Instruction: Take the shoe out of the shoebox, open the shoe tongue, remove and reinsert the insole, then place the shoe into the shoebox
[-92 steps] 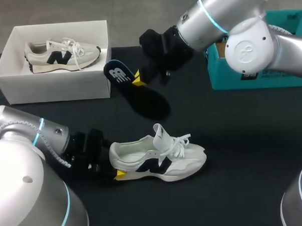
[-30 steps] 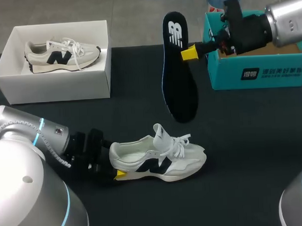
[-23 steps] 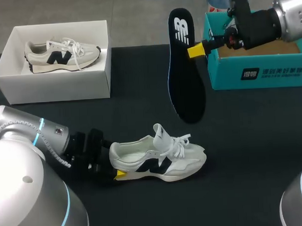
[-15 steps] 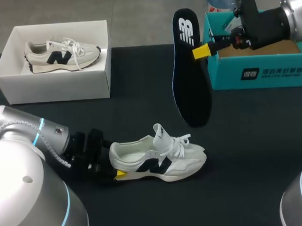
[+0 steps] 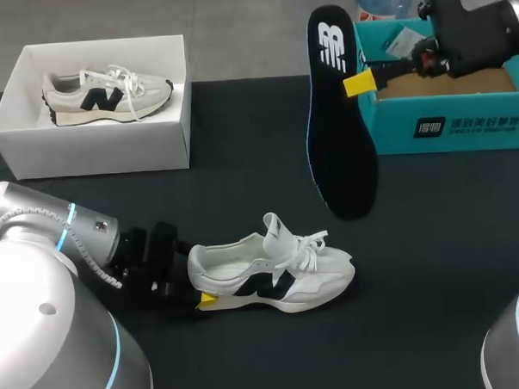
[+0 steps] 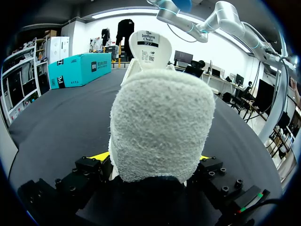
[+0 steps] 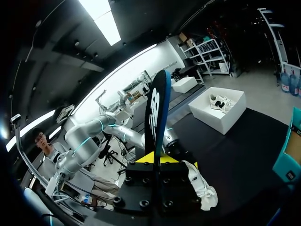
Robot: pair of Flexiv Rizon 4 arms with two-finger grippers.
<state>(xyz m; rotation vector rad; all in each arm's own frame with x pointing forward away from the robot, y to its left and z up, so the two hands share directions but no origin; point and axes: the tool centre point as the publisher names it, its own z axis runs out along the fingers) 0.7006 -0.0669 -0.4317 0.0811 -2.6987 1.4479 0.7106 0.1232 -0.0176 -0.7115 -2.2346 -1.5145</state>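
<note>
A white shoe (image 5: pixel 276 276) with a black logo lies on its sole on the black table, tongue up. My left gripper (image 5: pixel 200 279) is at its heel. In the left wrist view the fuzzy heel (image 6: pixel 160 127) fills the gap between both yellow fingers, so the left gripper (image 6: pixel 150 157) is shut on it. My right gripper (image 5: pixel 358 82) is shut on the black insole (image 5: pixel 339 139), which hangs toe down in the air beyond the shoe. The right wrist view shows the insole (image 7: pixel 156 110) edge-on between the fingers of the right gripper (image 7: pixel 154 157).
A white shoebox (image 5: pixel 98 45) at the back left holds a second white shoe (image 5: pixel 108 91). A teal open box (image 5: pixel 446 122) stands at the back right, right behind my right gripper.
My right gripper has carried the insole to the right and a little farther back, toward the teal box. The shoe and my left arm have stayed still.
</note>
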